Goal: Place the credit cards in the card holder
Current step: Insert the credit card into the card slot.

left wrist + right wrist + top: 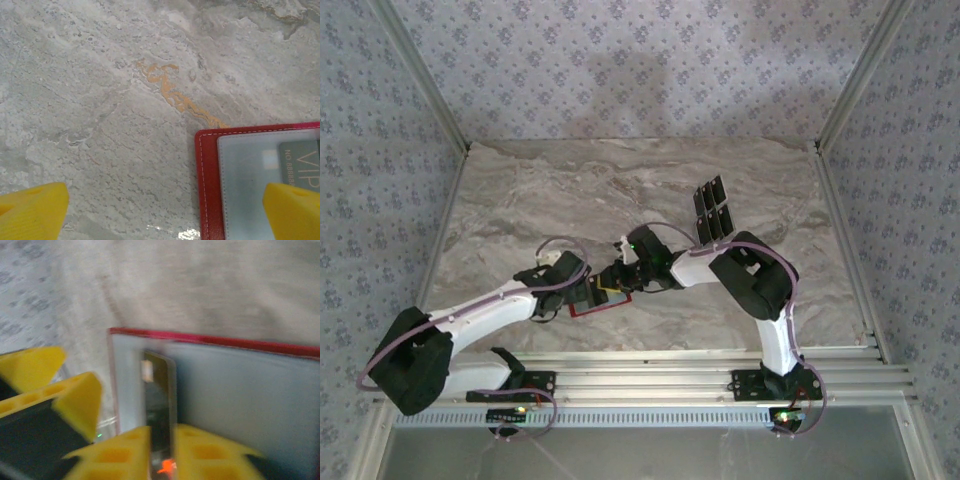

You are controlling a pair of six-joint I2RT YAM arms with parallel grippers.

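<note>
Right gripper (162, 442): seemingly pinching one credit card (159, 390), view blurred; step: seating it in card holder (215, 339); next: release, fetch another.

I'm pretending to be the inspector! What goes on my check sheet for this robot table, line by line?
Surface: marble-look table, pale with an orange vein.
Job's things: black credit cards grouped right of the middle. The red card holder lies open at the near middle, with one card at its clear pocket.
Clutter: nothing seen.
Claws: left claw is wide open and empty, with one finger over the holder. Right claw has that card between its fingers, but it's too blurred to tell if it grips.
Cables: purplish cables loop near both claws, one right beside the grouped cards.
Surroundings: patterned walls and a metal frame.
</note>
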